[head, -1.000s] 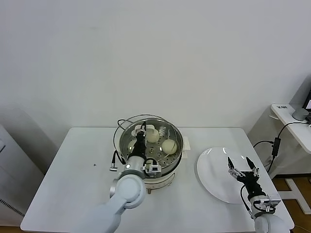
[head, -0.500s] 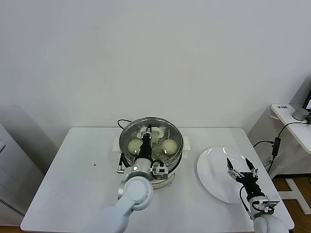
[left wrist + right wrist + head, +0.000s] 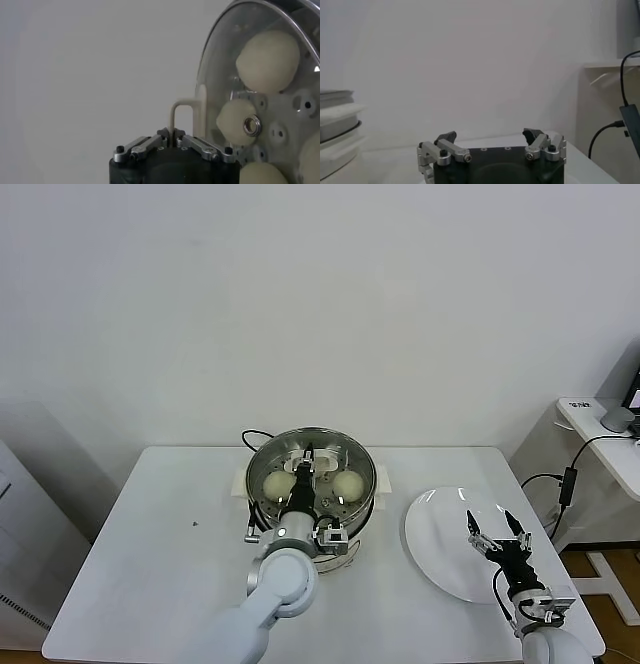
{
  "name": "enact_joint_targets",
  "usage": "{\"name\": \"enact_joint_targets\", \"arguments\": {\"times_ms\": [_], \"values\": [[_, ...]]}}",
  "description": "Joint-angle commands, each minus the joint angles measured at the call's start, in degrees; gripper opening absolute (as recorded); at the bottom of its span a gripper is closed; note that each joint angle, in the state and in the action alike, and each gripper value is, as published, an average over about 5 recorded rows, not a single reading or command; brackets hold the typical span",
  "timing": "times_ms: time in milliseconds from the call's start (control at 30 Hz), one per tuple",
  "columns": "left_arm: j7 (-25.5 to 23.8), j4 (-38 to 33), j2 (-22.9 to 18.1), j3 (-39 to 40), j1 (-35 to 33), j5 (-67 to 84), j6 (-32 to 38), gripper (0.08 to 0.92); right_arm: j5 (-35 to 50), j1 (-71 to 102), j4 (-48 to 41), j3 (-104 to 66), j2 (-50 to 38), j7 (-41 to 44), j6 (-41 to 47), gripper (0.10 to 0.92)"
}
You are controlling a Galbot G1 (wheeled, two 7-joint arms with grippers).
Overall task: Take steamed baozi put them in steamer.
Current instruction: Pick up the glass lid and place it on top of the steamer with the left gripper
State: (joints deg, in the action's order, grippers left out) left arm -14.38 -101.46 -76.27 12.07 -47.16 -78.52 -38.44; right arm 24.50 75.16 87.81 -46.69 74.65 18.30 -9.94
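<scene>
At frame centre, the left tool (image 3: pixel 308 456) is clamped on the white handle (image 3: pixel 186 114) of the glass lid (image 3: pixel 260 75) over the steamer (image 3: pixel 258 487), with the baozi (image 3: pixel 347 484) inside. At lower right, the right tool (image 3: pixel 498 534) stands apart over the white plate (image 3: pixel 430 529) on the table (image 3: pixel 150 534).

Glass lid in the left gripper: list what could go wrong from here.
1. The left gripper is shut on only the thin white handle of the glass lid, so the lid could twist or slip as it settles on the steamer.
2. The buns sit high under the glass; the lid might press on one and seat unevenly.
3. The right gripper hangs open over the white plate; a careless move could knock it.
</scene>
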Motion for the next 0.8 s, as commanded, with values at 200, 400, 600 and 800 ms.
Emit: {"name": "enact_joint_targets", "arguments": {"times_ms": [200, 400, 600, 800], "values": [[1.62, -1.25, 0.77, -0.70, -1.34, 5.37, -0.29, 0.137, 0.03, 0.02, -0.32, -0.42, 0.06, 0.14, -0.23, 0.823], [0.09, -11.30, 3.90, -4.86, -5.15, 15.68, 2.31, 0.283, 0.26, -0.07, -0.37, -0.60, 0.00, 0.30, -0.24, 0.823], [-5.12, -27.10, 11.88, -13.97, -10.50, 60.82, 8.00, 0.465, 0.51, -0.27, -0.95, -0.85, -0.43, 0.76, -0.36, 0.823], [-3.09, -30.56, 16.23, -27.38, -12.53, 97.08, 14.37, 0.621, 2.04, -0.21, 0.31, -0.75, -0.21, 1.74, 1.85, 0.823]]}}
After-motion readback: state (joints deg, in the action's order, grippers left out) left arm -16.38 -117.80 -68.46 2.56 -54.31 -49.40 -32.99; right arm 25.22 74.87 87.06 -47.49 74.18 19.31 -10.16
